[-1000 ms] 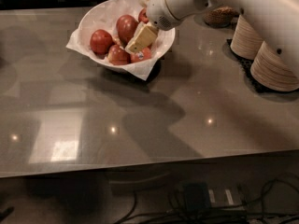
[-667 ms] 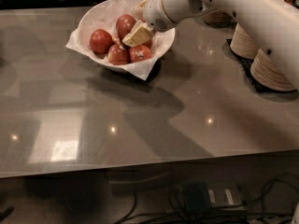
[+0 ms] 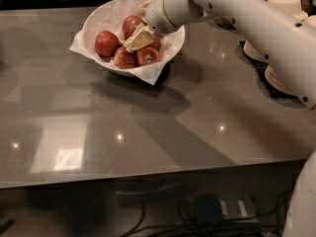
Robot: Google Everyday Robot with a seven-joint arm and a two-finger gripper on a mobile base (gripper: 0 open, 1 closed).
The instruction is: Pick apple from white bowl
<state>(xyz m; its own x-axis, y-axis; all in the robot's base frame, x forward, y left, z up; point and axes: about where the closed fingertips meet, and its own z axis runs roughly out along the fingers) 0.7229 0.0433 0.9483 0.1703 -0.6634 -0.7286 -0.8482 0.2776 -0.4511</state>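
In the camera view, the white bowl [image 3: 97,19], lined with crinkled paper [image 3: 157,75] and filled with red apples [image 3: 106,43], is seen on the far part of the grey desk [image 3: 148,132], while the tool [image 3: 139,37] is lowered among the apples, whether released or clenched cannot be told, and a small dark sticker [image 3: 148,59] on one apple is borne with writing that cannot be read.

One white bowl [image 3: 100,15] holds at least four apples [image 3: 106,43], with one pincer [image 3: 138,38] among them.
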